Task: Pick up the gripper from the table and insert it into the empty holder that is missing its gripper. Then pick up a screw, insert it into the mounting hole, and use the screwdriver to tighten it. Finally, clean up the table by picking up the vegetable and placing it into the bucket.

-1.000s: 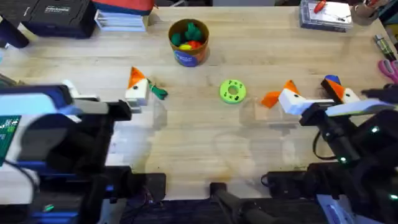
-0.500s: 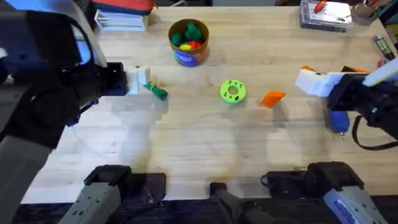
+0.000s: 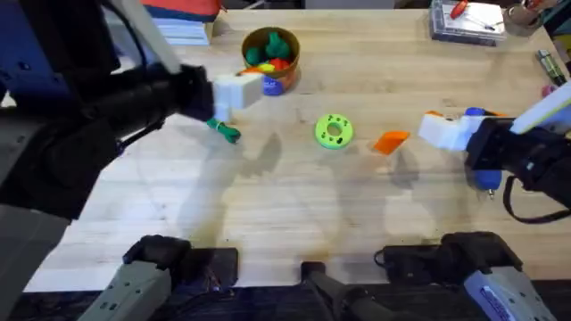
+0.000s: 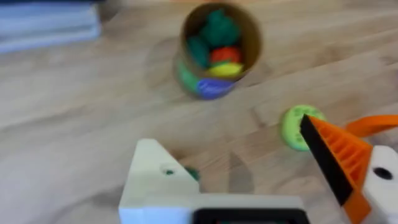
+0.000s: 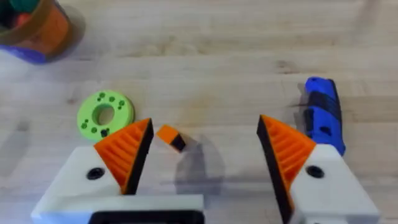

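Lime-green disc with holes (image 3: 335,131) flat on wooden table (image 3: 294,214), mid-table. Books (image 3: 178,20) at far left edge. Pink scissors (image 3: 560,96) at right edge.

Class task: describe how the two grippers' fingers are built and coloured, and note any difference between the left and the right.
The right gripper has two white angular finger blocks, each with a small dark hole and an orange ribbed pad. The left gripper has the same white blocks, but an orange pad on one finger only; the other finger is bare white. Both arms are dark.

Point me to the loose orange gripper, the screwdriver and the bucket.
gripper (image 3: 391,141), overhead view, middle of the wedge.
screwdriver (image 5: 322,115), right wrist view, blue body.
bucket (image 4: 214,87), left wrist view, blue outer wall.
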`<state>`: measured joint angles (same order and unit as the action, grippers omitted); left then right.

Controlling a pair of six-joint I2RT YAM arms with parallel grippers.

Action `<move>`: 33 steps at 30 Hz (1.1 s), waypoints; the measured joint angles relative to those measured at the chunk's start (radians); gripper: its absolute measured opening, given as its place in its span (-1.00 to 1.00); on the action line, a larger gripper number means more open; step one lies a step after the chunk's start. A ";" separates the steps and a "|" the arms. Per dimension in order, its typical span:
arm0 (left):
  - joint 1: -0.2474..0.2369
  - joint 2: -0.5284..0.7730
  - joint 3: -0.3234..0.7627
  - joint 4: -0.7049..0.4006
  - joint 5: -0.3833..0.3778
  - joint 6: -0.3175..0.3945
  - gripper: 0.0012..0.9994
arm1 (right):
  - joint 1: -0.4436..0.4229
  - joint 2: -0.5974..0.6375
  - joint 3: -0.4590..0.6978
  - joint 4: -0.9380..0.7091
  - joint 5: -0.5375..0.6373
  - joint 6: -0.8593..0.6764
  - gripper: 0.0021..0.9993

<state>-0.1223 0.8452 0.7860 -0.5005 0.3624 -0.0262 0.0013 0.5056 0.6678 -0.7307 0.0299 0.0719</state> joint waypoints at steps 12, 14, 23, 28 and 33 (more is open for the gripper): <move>-0.172 0.001 0.011 0.168 0.244 -0.001 0.97 | 0.000 0.000 0.000 -0.260 0.000 0.000 0.99; -0.172 0.006 0.011 0.153 0.244 -0.001 0.97 | 0.000 0.000 0.000 -0.313 0.000 0.000 0.99; -0.197 -0.085 -0.127 0.351 0.179 0.023 0.97 | 0.000 0.000 0.000 -0.375 0.000 0.000 0.99; -0.216 -0.321 -0.369 0.572 0.099 0.031 0.97 | 0.000 0.000 0.000 -0.375 0.000 0.000 0.99; -0.218 -0.460 -0.572 0.738 0.010 0.010 0.97 | 0.000 0.000 0.000 -0.375 0.000 0.000 0.99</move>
<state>-0.3401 0.3855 0.2136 0.2370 0.3727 -0.0166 0.0013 0.5060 0.6678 -1.1053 0.0299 0.0715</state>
